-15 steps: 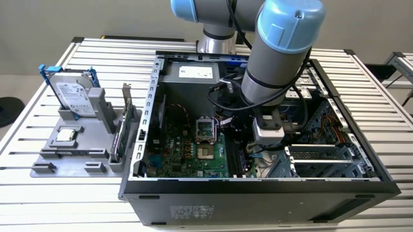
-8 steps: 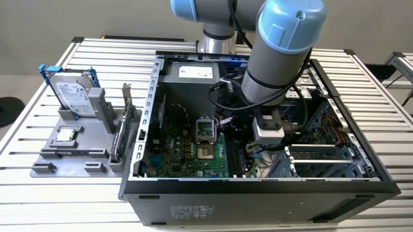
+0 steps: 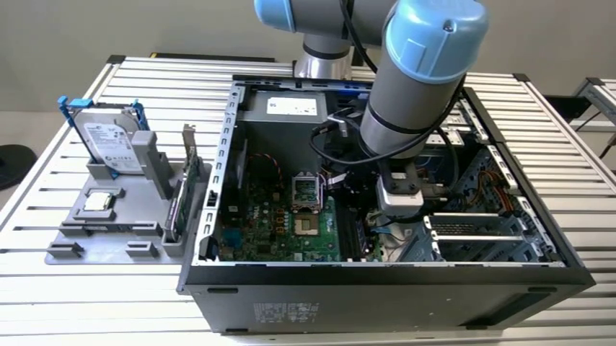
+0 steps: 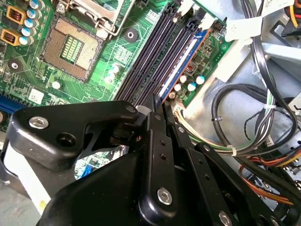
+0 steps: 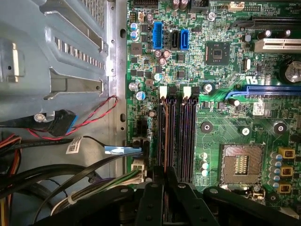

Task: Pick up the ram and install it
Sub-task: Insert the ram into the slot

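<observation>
The ram [image 4: 184, 60] stands on edge in the outermost memory slot of the green motherboard [image 4: 141, 28], a thin blue-green strip seen from above. In the first wrist view the ram [image 5: 164, 136] runs straight in between my black fingers. My gripper [image 4: 157, 101] sits at the near end of the stick, fingers pressed together on its top edge. In the exterior view the gripper [image 3: 393, 216] reaches down inside the open computer case [image 3: 385, 277], beside the slots.
Cable bundles [image 4: 244, 141] crowd the case floor next to the slots. The open processor socket [image 5: 241, 162] lies on the slots' other side. Outside the case, a grey holder [image 3: 86, 231] carries a hard drive [image 3: 108, 140] and an upright green card [image 3: 187, 187].
</observation>
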Action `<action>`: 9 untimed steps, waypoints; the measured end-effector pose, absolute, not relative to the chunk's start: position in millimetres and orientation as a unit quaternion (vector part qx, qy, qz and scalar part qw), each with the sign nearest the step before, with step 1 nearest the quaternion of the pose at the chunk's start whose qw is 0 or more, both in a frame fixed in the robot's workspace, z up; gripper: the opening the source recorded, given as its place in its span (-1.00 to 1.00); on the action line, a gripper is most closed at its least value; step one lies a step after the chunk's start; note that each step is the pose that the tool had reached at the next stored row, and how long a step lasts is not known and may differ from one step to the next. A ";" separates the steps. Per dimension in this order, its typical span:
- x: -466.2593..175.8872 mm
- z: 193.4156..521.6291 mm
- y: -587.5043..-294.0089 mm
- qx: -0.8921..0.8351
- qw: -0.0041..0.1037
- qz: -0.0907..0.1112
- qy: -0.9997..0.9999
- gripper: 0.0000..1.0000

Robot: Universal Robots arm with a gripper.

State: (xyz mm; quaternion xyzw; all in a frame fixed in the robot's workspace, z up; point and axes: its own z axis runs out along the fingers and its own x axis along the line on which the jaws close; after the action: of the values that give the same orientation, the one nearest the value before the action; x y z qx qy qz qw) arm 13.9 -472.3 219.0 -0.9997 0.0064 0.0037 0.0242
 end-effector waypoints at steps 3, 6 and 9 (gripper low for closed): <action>14.0 219.0 -472.7 -1.000 0.024 0.004 0.006 -1.00; 14.2 219.0 -473.4 -1.000 0.024 0.004 0.006 -1.00; 14.1 219.0 -474.8 -1.000 0.024 0.004 0.006 -1.00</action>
State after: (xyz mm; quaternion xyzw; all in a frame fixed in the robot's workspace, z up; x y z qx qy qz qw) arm 14.1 -474.8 219.0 -0.9997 0.0064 0.0037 0.0241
